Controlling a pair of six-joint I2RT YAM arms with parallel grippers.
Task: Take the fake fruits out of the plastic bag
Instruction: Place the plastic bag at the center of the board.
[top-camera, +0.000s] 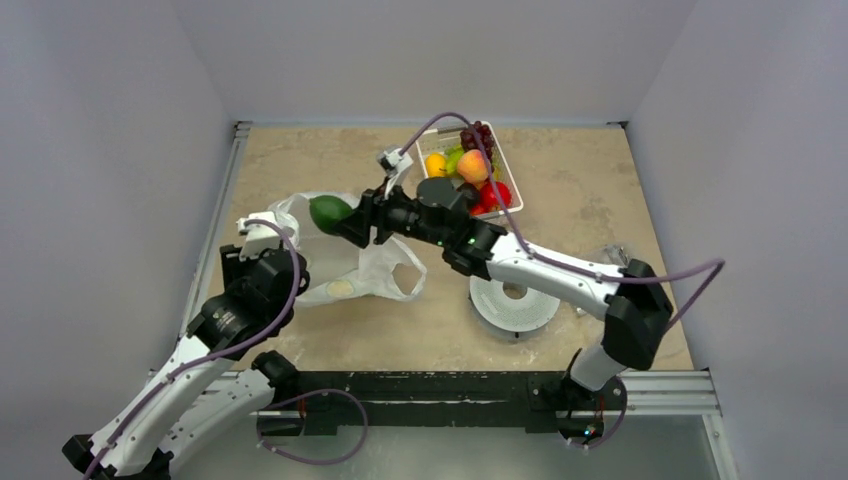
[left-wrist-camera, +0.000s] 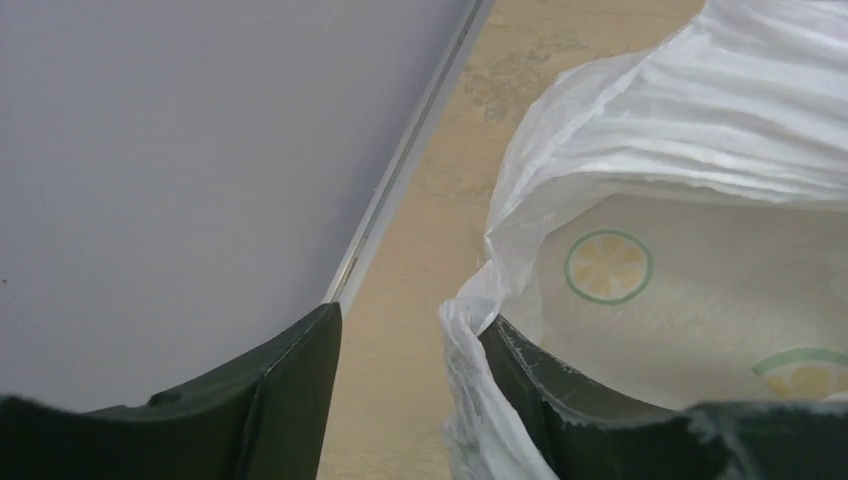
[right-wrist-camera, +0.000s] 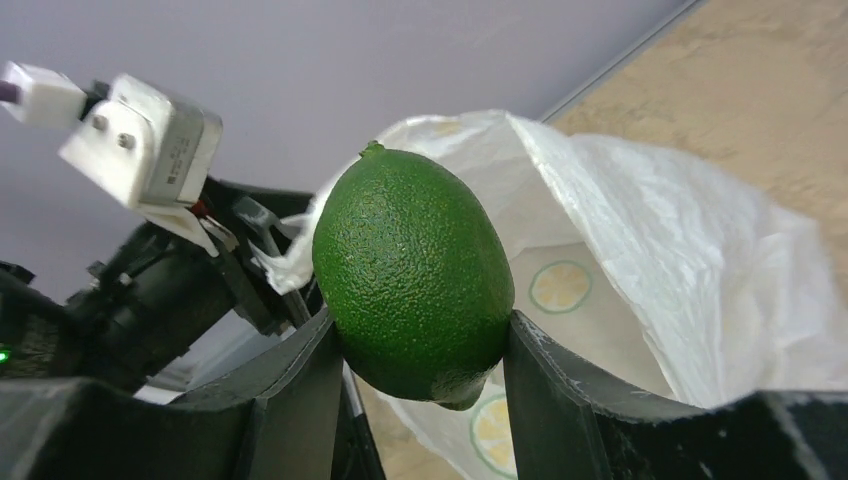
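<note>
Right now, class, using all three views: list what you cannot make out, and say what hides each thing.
1. Rest of the plastic bag's inside: in the top view, the green fruit and right arm cover its mouth; the left wrist view cuts it off at the frame edge.
2. Near end of the basket: top view, behind the right arm.
3. White round object: top view, partly under the right arm, too small to identify.

White arm links (top-camera: 545, 268), black joints (top-camera: 632, 315), purple cables (top-camera: 445, 115), dark matte fingers (right-wrist-camera: 290, 400).
</note>
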